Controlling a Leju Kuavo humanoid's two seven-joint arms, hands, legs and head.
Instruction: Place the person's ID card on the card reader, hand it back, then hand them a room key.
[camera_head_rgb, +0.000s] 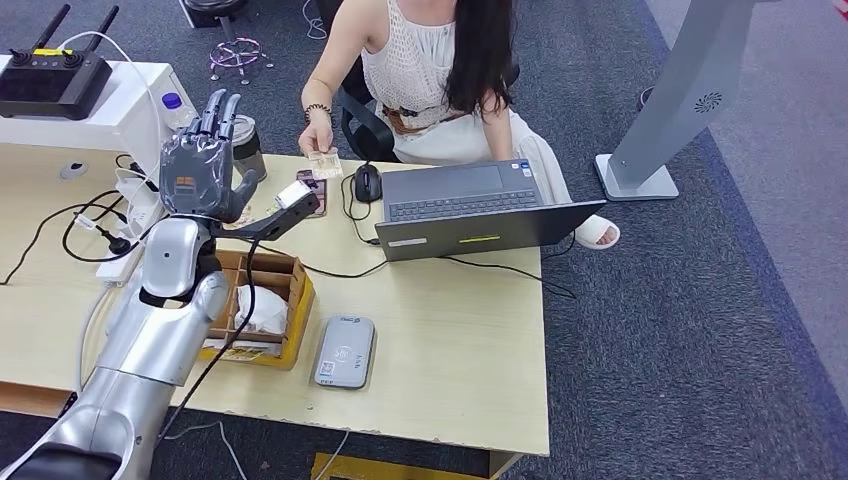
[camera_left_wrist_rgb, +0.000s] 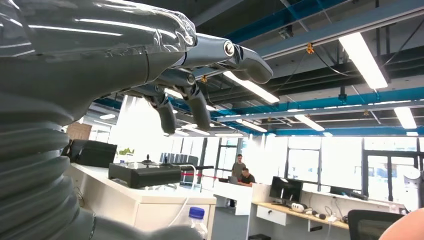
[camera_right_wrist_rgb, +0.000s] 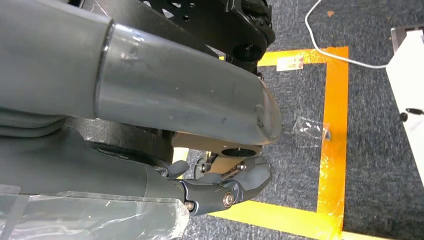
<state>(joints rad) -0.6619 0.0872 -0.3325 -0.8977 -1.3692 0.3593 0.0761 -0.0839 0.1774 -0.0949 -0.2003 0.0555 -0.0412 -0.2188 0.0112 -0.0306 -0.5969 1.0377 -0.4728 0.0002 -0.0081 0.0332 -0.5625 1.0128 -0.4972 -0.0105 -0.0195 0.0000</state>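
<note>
Grey office carpet surrounds a pale wooden table, behind whose far edge a person is seated on a chair. An ID card is held out over the far edge in the person's hand, just beside a black mouse and an open laptop.

The left hand is raised above the table's left part, fingers stretched upward and apart, thumb turned toward the card; nothing is held in it. A gap remains between it and the card. In the left wrist view the fingers are seen spread against the ceiling lights. The right hand hangs over the carpet and an orange tape line, its fingers curled inward with nothing seen in them.

A grey card reader lies flat near the table's front edge, just beside a cardboard box holding white paper. Cables and a power strip are spread along the left edge, and a bottle stands behind the raised hand.

The step in hand appears to be the first one: taking the offered card, which has not yet been received. The next move would call for the left hand to be carried to the card and the thumb and fingers closed on its free edge. The card would then have to be brought back toward the front edge and laid on the reader.
</note>
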